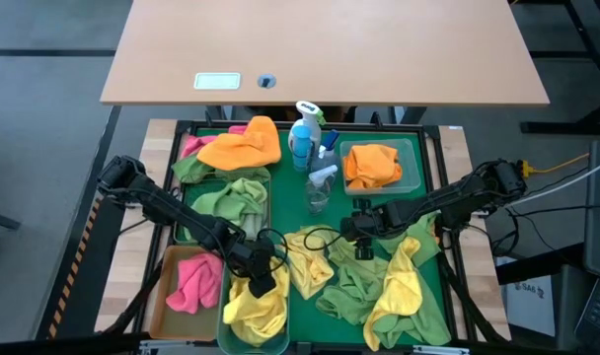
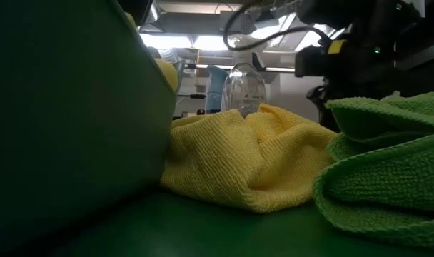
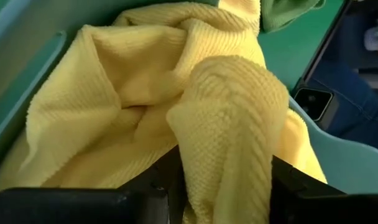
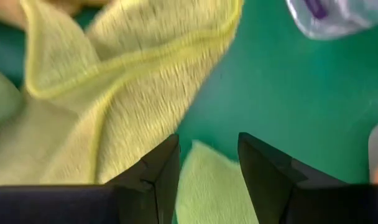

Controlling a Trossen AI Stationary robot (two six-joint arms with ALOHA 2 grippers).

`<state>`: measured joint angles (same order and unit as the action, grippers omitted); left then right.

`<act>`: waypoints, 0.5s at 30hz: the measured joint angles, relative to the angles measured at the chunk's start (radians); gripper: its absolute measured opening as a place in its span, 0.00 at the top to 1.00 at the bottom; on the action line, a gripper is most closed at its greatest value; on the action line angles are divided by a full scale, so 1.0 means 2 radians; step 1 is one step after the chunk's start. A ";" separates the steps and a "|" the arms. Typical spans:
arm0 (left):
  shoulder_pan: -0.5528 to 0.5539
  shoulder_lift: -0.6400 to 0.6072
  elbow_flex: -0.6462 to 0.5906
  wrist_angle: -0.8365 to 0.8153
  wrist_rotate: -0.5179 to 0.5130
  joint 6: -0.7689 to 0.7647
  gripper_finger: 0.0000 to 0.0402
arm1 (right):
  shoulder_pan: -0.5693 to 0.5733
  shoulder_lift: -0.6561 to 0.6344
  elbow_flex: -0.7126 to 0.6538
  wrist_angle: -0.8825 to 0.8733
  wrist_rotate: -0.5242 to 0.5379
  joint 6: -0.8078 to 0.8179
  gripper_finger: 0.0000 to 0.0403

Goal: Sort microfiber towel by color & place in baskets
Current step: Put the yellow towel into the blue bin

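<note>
**High view: left gripper holding a yellow towel over the teal basket**

The high view showed the left gripper [image 1: 261, 279] positioned above the teal basket [image 1: 224, 330] at the near edge of the green tray [image 1: 325, 219]. Its fingers were clamped on a fold of a yellow towel [image 3: 226, 130], which the left wrist view showed pinched between them, with the rest of the cloth lying in the basket.

The right gripper [image 4: 207, 165] hovered over the middle of the tray with its fingers parted and nothing between them, above a loose yellow towel [image 4: 114, 93] and bare tray floor.

Basket positions:
- The amber basket [image 1: 163, 296], beside the teal one, held a pink towel [image 1: 193, 283].
- The wire-mesh basket [image 1: 187, 212] held a green towel [image 1: 233, 200].
- The clear basket [image 1: 411, 163] held an orange towel [image 1: 371, 165].

More green and yellow towels [image 1: 379, 286] lay loose on the tray.
</note>
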<state>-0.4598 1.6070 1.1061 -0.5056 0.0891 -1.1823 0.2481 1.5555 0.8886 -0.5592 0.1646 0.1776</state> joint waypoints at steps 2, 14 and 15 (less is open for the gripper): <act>-0.001 0.000 0.000 0.001 0.002 0.006 0.67 | 0.000 0.000 0.000 0.018 0.000 0.000 0.60; -0.004 0.000 0.000 0.027 -0.006 0.007 0.67 | 0.000 0.000 0.000 0.089 0.000 0.000 0.60; -0.004 0.000 0.000 0.028 -0.007 0.013 0.67 | 0.000 0.000 0.000 0.089 0.000 0.000 0.60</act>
<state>-0.4671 1.6066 1.1061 -0.4496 0.0754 -1.1554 0.2481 1.5555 0.8890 -0.3816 0.1642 0.1775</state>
